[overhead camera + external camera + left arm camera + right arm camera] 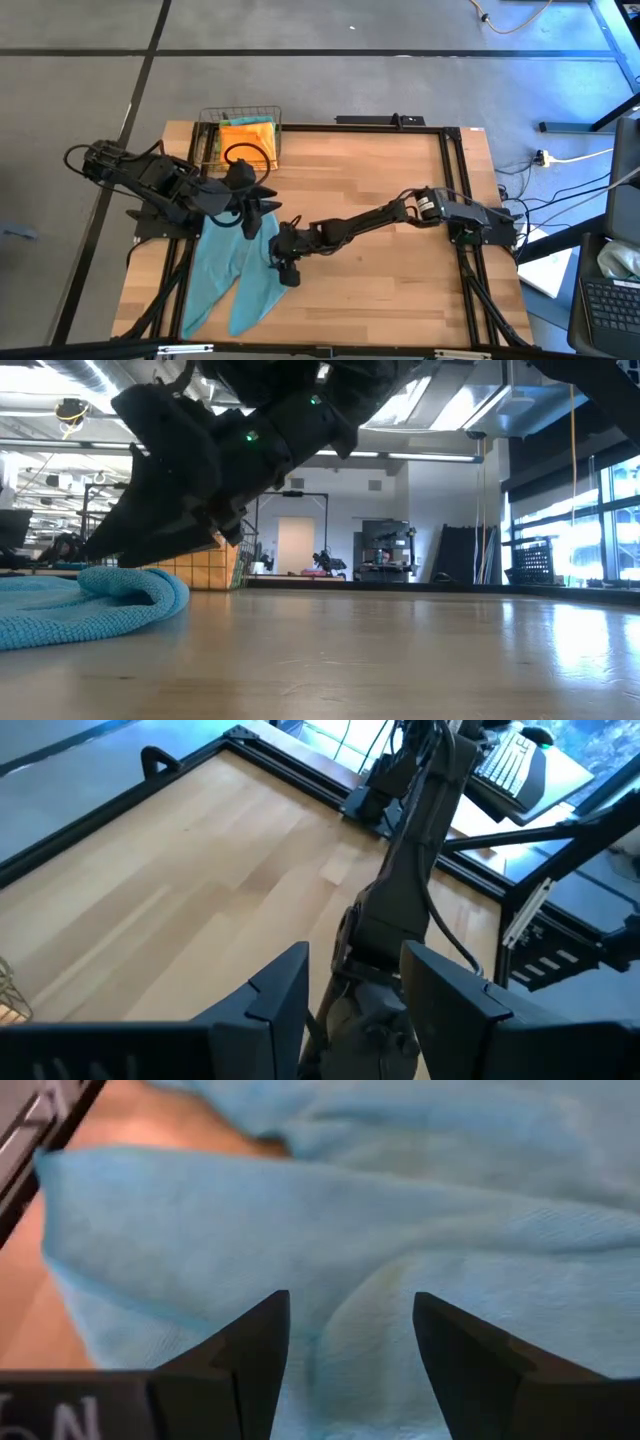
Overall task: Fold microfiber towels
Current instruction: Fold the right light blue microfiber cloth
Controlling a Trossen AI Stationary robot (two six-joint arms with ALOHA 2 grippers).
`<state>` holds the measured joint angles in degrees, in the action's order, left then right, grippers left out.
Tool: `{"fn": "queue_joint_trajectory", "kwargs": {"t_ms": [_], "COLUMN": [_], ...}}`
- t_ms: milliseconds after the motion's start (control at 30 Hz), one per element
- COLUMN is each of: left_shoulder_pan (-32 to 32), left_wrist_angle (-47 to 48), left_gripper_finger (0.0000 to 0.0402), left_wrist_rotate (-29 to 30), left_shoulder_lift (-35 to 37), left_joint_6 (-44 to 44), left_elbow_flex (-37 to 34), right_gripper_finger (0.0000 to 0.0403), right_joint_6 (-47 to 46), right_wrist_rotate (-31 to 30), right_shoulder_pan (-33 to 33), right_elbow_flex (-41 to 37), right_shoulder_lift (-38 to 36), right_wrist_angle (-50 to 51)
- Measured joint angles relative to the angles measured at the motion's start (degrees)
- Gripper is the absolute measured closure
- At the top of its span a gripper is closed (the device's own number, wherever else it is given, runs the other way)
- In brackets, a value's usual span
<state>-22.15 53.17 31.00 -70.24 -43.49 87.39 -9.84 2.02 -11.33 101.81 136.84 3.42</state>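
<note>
A teal towel lies crumpled and elongated on the wooden table near its left front corner, with a raised fold on its right side. My right gripper reaches across from the right and is low over that fold, open, with the cloth filling its wrist view. My left gripper hangs open high above the towel's far end, with nothing between its fingers. An orange towel and a teal one lie in a wire basket. My right gripper slants down from the table's right side with its open fingers on either side of a soft ridge of the teal towel. Whether the fingertips touch the cloth, I cannot tell. The towel lies slack on the table.
The wire basket stands at the table's far left edge. A black frame runs round the tabletop. Bare wood stretches across the middle and right. Cables and a laptop lie beyond the right edge.
</note>
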Motion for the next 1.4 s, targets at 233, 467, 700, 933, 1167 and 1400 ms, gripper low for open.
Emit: {"fn": "queue_joint_trajectory", "kwargs": {"t_ms": [233, 467, 700, 933, 1167, 1400], "left_shoulder_pan": [-0.02, -0.15, -0.81, -0.74, -0.76, -0.76], "left_wrist_angle": [-0.26, -1.10, -1.40, -1.33, -1.36, -1.38], "left_gripper_finger": [0.0251, 0.0251, 0.0251, 0.0251, 0.0251, 0.0251], "left_wrist_rotate": [0.01, 0.01, 0.02, 0.09, 0.08, 0.07], "left_shoulder_lift": [0.00, 0.00, 0.00, 0.00, 0.00, 0.00], "left_joint_6": [-3.65, -4.43, -3.97, -3.30, -3.27, -3.35], "left_elbow_flex": [0.00, 0.00, 0.00, 0.00, 0.00, 0.00], "right_gripper_finger": [0.0189, 0.0191, 0.0219, 0.0256, 0.0305, 0.0394], "right_joint_6": [1.10, -4.24, -2.08, 1.22, 0.19, -6.30], "right_wrist_rotate": [1.05, -1.35, -12.32, -12.75, -9.52, -10.50], "right_shoulder_pan": [-0.10, -0.04, 0.14, 0.65, 3.92, 8.07], "right_elbow_flex": [0.06, 1.64, 8.92, 9.13, -3.96, -24.57], "right_shoulder_lift": [0.00, -2.04, -2.77, -5.45, -15.36, -34.32], "right_wrist_angle": [8.19, 25.42, 47.43, 57.19, 54.31, 46.87]}}
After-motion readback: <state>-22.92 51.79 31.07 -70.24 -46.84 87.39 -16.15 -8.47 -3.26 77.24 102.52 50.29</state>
